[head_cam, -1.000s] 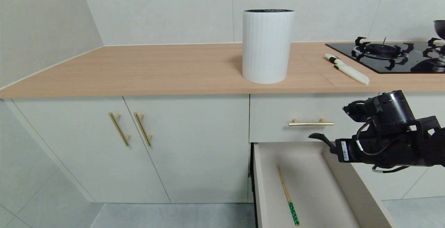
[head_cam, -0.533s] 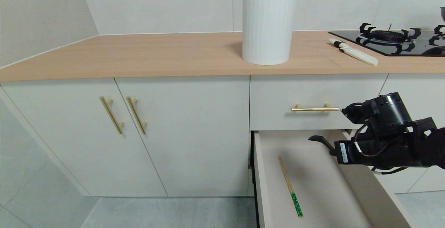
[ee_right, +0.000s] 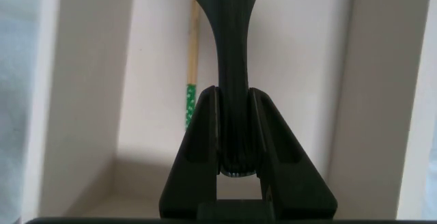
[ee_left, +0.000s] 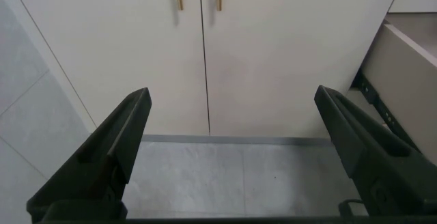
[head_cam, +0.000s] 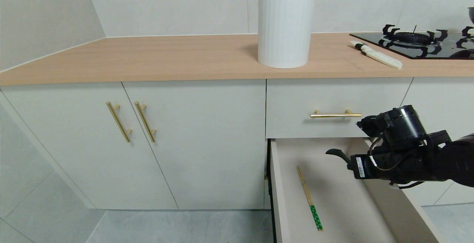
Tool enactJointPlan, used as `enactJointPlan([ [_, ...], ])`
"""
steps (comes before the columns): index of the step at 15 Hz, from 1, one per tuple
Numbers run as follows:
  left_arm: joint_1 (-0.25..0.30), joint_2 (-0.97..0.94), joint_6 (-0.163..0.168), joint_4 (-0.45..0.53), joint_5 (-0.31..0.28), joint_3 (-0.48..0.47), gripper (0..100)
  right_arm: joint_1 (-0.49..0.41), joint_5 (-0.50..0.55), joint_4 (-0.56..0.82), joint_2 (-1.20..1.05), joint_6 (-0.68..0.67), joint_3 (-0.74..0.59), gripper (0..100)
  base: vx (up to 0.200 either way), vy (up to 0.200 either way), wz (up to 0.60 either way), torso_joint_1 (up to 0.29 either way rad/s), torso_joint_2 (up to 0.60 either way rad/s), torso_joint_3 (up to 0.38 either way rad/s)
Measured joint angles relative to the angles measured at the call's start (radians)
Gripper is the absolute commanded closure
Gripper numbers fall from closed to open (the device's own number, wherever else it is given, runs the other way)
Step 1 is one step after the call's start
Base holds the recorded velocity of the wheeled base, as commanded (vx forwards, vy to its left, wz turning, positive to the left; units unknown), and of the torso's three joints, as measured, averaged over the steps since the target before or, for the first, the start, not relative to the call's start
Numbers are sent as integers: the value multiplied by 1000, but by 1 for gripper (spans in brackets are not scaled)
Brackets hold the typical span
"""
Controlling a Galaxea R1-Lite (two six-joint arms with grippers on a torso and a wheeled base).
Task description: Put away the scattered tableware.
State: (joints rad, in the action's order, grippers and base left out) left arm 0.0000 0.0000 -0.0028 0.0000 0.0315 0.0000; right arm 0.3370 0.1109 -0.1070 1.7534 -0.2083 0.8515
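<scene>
Our right gripper [head_cam: 335,153], fingers closed on a black spoon, hangs over the open drawer [head_cam: 278,183], where the chopsticks [head_cam: 309,198] lie. Our left gripper [ee_left: 232,101] is spread apart, low by the cabinet doors [ee_left: 273,46]. We judge laying the spoon in the drawer comes next: lower, open.

Bright, even light; a soft shadow beside the white canister [head_cam: 285,24].

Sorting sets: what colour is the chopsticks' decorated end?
Green with pale dots; the chopsticks show best in the head view.
</scene>
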Motion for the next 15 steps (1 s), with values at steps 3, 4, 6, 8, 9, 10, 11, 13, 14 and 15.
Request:
enactJointPlan([
  [3, 0, 0, 0, 0, 0, 0, 0, 1, 26, -128, 114, -5, -11, 100, 0, 0, 0, 0, 0, 0],
  [4, 0, 0, 0, 0, 0, 0, 0, 2, 28, -194, 157, -6, -22, 100, 0, 0, 0, 0, 0, 0],
  [6, 0, 0, 0, 0, 0, 0, 0, 6, 32, -329, 250, -6, -49, 100, 0, 0, 0, 0, 0, 0],
  [8, 0, 0, 0, 0, 0, 0, 0, 9, 37, -456, 347, -2, -71, 100, 0, 0, 0, 0, 0, 0],
  [9, 0, 0, 0, 0, 0, 0, 0, 9, 38, -488, 385, -1, -79, 100, 0, 0, 0, 0, 0, 0],
  [10, 0, 0, 0, 0, 0, 0, 0, 10, 47, -516, 427, 0, -85, 100, 0, 0, 0, 0, 0, 0],
  [11, 0, 0, 0, 0, 0, 0, 0, 11, 55, -528, 461, 1, -89, 100, 0, 0, 0, 0, 0, 0],
  [13, 0, 0, 0, 0, 0, 0, 0, 17, 59, -532, 507, 1, -90, 100, 0, 0, 0, 0, 0, 0],
  [14, 0, 0, 0, 0, 0, 0, 0, 20, 60, -535, 527, 1, -89, 100, 0, 0, 0, 0, 0, 0],
  [15, 0, 0, 0, 0, 0, 0, 0, 20, 61, -534, 543, 1, -89, 100, 0, 0, 0, 0, 0, 0],
])
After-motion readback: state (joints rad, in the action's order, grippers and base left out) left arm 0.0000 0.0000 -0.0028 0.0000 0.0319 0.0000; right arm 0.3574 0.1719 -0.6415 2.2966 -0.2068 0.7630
